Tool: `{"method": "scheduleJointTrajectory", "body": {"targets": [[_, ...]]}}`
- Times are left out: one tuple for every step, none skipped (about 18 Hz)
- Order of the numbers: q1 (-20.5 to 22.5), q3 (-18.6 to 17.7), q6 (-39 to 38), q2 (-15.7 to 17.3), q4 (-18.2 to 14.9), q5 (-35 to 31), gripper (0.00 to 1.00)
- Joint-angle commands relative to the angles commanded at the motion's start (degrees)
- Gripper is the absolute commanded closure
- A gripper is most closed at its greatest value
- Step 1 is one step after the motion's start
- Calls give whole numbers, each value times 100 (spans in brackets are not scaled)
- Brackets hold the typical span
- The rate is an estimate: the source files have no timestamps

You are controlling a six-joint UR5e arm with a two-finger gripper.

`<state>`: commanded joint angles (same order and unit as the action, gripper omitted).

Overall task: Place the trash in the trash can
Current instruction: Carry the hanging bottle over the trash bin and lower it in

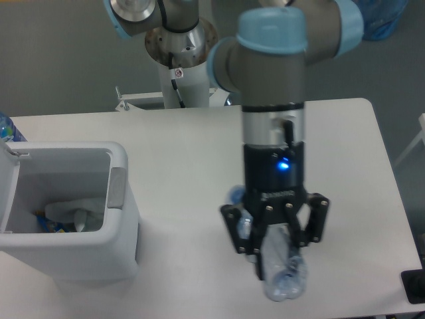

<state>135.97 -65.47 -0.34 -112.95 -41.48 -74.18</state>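
**Crushed bottle held above a white table, bin at left**

Seen from above: white rectangular table (179, 153) with rounded corners, matte and unmarked, filling most of the view. Beyond its far edge, dull grey-green floor (60, 53). At top centre, round white pedestal base of the arm (180, 66), carrying a small red-and-white sticker and a black cable. At top right, part of a big blue translucent bag (378, 16) on the floor. At the left edge, a sliver of a blue-labelled object, too cropped to identify. At the lower right corner, a small black block (415, 287) at the table's edge.

Centre right: grey-and-pale-blue jointed arm (272, 73), wrist pointing down at a slant, blue indicator light lit. Below it, black two-finger gripper (274, 256), fingers (234, 230) clamped around the crushed clear plastic water bottle (284, 276). Bottle lying roughly upright in the grasp, lower end protruding below the fingers near the table's front edge; a bluish patch visible behind the left finger. Bottle held well clear of the table.

Left: white boxy plastic trash can (70, 249) with rounded corners and a grey handle strip (117, 187) on its right wall, standing on the table, well apart from the gripper. Inside, at the bottom, crumpled white partly see-through wrapper (76, 211), with scraps of blue and yellow beside it.
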Motion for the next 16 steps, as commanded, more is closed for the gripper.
{"method": "scheduleJointTrajectory", "body": {"targets": [[-79,-35,-97,62,0,0,50],[-167,-70,-159,132,0,0,51],[-272,-79,-220,167,0,0,50],[-378,-97,-291,211,0,0,50],[-440,-114,-352,273,0,0,51],[-518,-123,-405,291,0,0,50],[-624,-132,-449,317,-9,0,51],[-720,-141,-476,317,-9,0,50],[-800,-167,-485,309,-9,0,51],[-888,-193,-511,308,0,0,51],[-1028,-237,-598,308,-9,0,50],[-1133,-299,-660,317,0,0,50],[-1239,-369,-669,317,0,0,50],[-1353,-422,-669,309,0,0,50],[-1433,-474,-669,291,0,0,50],[-1520,-518,-669,282,0,0,49]]}}
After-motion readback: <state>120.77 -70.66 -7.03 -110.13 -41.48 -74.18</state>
